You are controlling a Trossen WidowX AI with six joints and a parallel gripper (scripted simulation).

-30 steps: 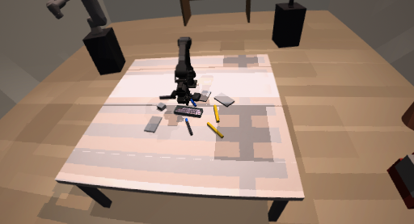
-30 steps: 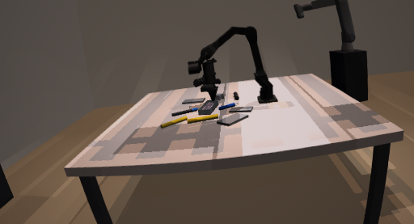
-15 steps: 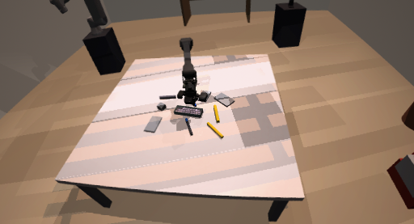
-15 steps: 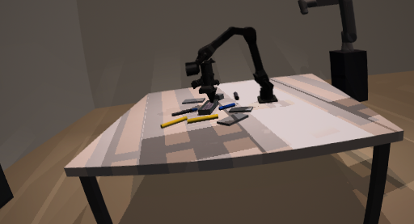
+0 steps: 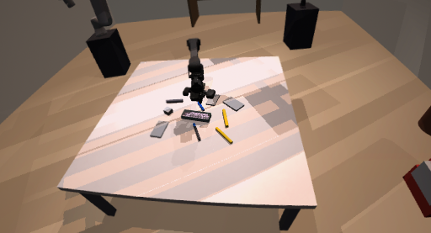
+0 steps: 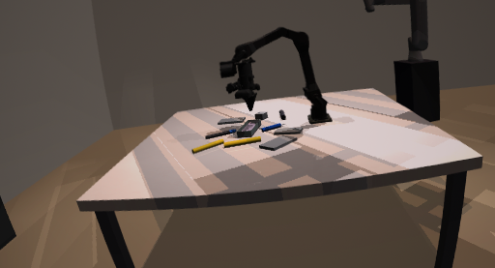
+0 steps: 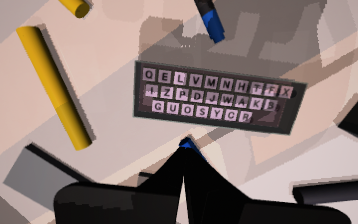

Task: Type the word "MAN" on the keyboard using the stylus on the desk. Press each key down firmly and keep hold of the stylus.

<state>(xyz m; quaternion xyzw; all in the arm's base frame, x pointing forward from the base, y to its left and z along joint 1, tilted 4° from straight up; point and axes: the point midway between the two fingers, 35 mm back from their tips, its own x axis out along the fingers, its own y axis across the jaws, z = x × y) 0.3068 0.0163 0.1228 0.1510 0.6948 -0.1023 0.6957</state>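
The dark keyboard (image 5: 196, 115) (image 6: 248, 128) (image 7: 212, 97) lies flat. Its M key (image 7: 211, 82), N key (image 7: 226, 84) and A key (image 7: 242, 102) are in plain sight. My gripper (image 5: 199, 101) (image 6: 250, 108) (image 7: 184, 153) is shut and empty, pointing down above the table on the arm-base side of the keyboard. A blue pen-like stick (image 5: 201, 106) (image 6: 272, 127) (image 7: 185, 145) lies below the fingertips, partly hidden by them in the wrist view. A dark stick with a blue end (image 5: 197, 132) (image 6: 219, 134) (image 7: 211, 21) lies across the keyboard from the gripper. Which is the stylus I cannot tell.
Two yellow rods (image 5: 226, 118) (image 5: 224, 135) lie beside the keyboard. A dark rod (image 5: 174, 101) (image 6: 282, 114) (image 7: 335, 191) and a small block (image 5: 168, 111) (image 6: 261, 115) lie on the other side. Flat grey pads (image 5: 159, 129) (image 5: 234, 103) (image 5: 213, 100) lie around them.
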